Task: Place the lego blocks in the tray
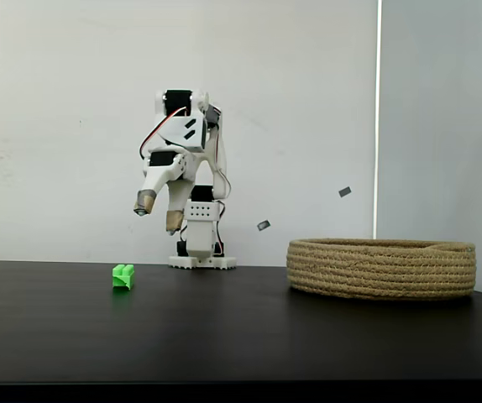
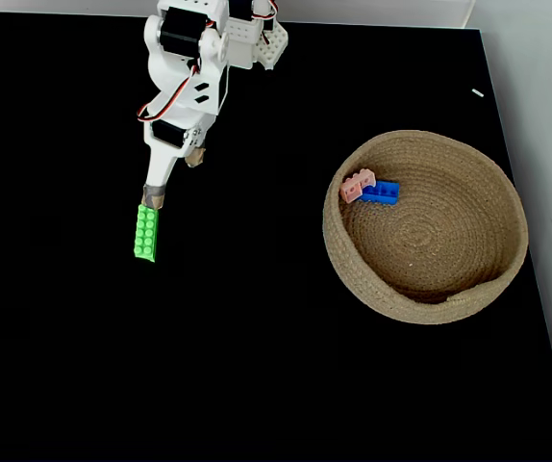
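White end effector (image 1: 159,211) hangs open and empty at centre left of the side fixed view, raised above the black desk (image 1: 241,327). Just below it lies the bright green studded plastic brick (image 2: 145,232), left of centre from above. At right, the round woven rope basket (image 2: 507,192) holds the salmon-pink brick (image 2: 357,184) touching the flat blue brick (image 2: 381,192).

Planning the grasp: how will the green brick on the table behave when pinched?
The green brick looks like rigid plastic, so it probably won't flex. Small, likely light. Lying flat and long, it shouldn't roll, though smooth sides might slip or pivot.
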Controlling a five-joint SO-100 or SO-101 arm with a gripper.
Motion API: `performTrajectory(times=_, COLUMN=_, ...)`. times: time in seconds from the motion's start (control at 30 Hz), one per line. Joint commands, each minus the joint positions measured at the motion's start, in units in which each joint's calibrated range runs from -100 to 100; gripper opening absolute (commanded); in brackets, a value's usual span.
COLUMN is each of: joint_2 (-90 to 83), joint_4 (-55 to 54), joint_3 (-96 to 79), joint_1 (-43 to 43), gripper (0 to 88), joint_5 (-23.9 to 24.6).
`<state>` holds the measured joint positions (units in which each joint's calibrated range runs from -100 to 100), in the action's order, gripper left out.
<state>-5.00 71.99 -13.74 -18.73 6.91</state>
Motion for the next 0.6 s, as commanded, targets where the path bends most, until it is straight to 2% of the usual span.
performTrajectory(times=0.0, joint_2=-1.4, joint_4=-4.2, joint_3=-0.7, joint_1=-2.1, gripper=38.4, joint_5=-3.4)
performTrajectory(times=0.07, joint_2=-1.4, joint_4=-6.0, joint_3=-2.2, joint_1=-3.3, gripper=36.9, joint_5=-7.9)
performTrajectory(times=0.17, joint_2=-1.2, joint_4=-7.1, joint_3=-4.1, joint_1=-6.1, gripper=35.8, joint_5=-17.2)
performTrajectory(times=0.33, joint_2=2.1, joint_4=-6.0, joint_3=1.8, joint_1=-10.7, gripper=35.2, joint_5=-32.0)
performTrajectory(times=0.57, joint_2=9.9, joint_4=7.5, joint_3=22.0, joint_1=-14.0, gripper=36.1, joint_5=-44.0)
